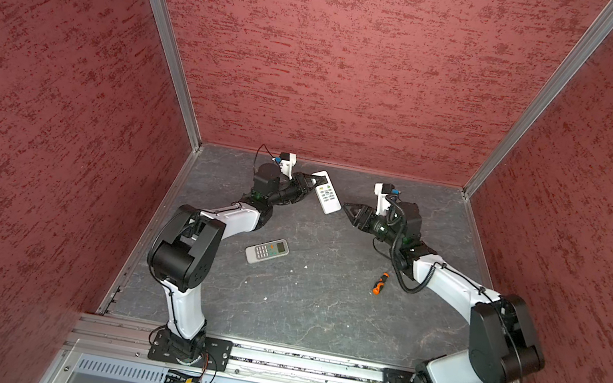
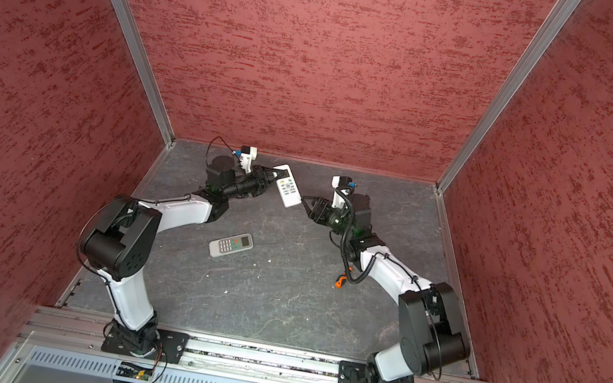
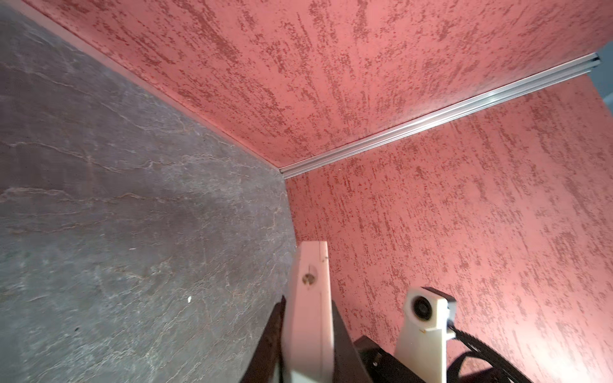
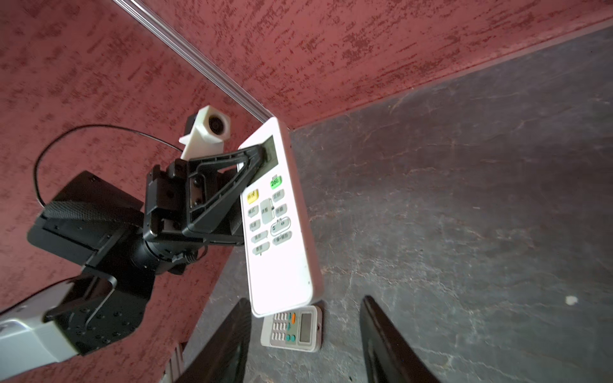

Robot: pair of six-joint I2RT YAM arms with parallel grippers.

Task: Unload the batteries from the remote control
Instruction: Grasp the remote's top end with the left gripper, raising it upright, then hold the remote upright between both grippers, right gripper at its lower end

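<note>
Judging from where things lie, you are early in the job: no batteries show anywhere, neither on the worktop (image 1: pixel 319 308) nor in either pincer, so none looks to have come out.

Your left pincer (image 1: pixel 312 182) is pinching the white remote (image 1: pixel 327 194) by its display end and holds it lifted clear of the worktop near the back wall. The button face is turned up toward the top views and toward the right wrist camera. The back of the remote, where a battery cover would sit, faces away from every camera, so you cannot tell whether that cover is on or off.

Your right pincer (image 1: pixel 350 210) hovers just beside the free lower end of the white remote. Its fingers (image 4: pixel 384 338) are spread, with nothing between them. In both top views a thin gap shows between its tips and the remote.

A second remote (image 1: pixel 266 251) lies face up on the worktop between the arms, nearer the left one, and is untouched. The orange-and-black screwdriver (image 1: pixel 380 283) lies beside the right arm, with nothing holding it.

What seems left is nearly everything: turn the back of the remote into reach, get the cover off, and take out each cell.
</note>
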